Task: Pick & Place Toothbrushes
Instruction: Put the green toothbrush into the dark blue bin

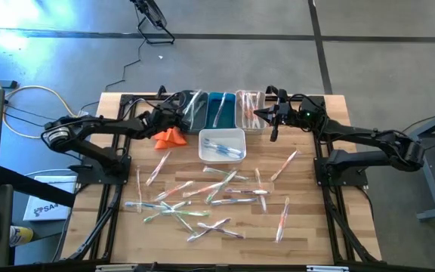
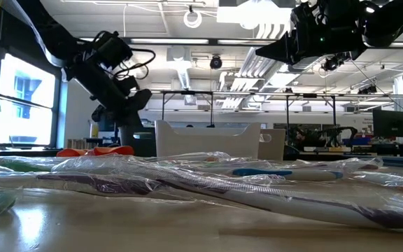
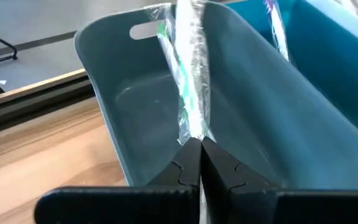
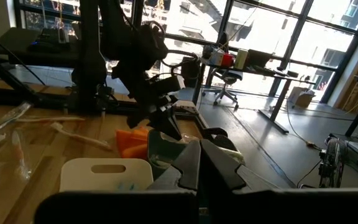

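Observation:
My left gripper [image 3: 201, 148] hangs over the near end of a grey-blue bin [image 3: 135, 112] at the table's far side, shut on a green-handled toothbrush [image 3: 188, 81] in a clear wrapper. Many more wrapped toothbrushes [image 1: 202, 193] lie scattered flat on the wooden table. A white bin [image 1: 222, 145] in front of the bin row holds a few. My right gripper [image 1: 258, 115] hovers shut and empty above the clear bin [image 1: 249, 109] at the row's right end. My left gripper pinches one end of the wrapped toothbrush [image 3: 194, 134] between its two fingertips. The fingers slant downward and lie along the brush. The brush runs on from the fingertips over the grey-blue bin's hollow, lengthwise, toward its far handle slot [image 3: 146, 30], lifted off the table.
A blue bin [image 1: 219, 109] stands between the grey-blue and the clear one. An orange folded cloth [image 1: 170, 136] lies just near of the grey-blue bin. Cables and a stand lie on the floor beyond the table's far edge.

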You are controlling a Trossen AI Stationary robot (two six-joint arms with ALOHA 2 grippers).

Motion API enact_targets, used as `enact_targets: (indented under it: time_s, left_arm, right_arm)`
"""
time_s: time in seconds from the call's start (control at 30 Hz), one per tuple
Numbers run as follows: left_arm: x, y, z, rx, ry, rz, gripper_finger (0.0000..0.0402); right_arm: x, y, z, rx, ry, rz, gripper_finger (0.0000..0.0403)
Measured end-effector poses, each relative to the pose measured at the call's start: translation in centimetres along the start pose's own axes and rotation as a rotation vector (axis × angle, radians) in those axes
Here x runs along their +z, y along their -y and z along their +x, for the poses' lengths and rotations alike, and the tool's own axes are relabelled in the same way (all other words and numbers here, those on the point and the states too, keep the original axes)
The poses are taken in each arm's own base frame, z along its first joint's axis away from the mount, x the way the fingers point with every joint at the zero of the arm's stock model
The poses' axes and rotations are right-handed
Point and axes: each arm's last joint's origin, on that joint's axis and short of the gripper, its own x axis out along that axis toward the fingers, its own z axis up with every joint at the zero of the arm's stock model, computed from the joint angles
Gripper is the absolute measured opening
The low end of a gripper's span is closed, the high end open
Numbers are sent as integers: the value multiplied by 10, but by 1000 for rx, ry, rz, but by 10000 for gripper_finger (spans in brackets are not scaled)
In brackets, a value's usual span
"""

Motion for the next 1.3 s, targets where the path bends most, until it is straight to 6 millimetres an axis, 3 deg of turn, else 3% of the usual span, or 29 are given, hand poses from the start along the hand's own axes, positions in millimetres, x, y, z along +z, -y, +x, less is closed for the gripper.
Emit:
enact_targets:
  time_s: [0.23,0.87,1.3]
  left_arm:
    - [-9,0,8,11,-44,1,0]
    - [-8,1,9,-23,-46,-22,3]
    - [-3,3,10,-44,5,-60,81]
  right_arm:
    - [0,0,0,0,-1,0,2]
    - [0,0,0,0,0,0,2]
    - [0,0,0,0,0,0,3]
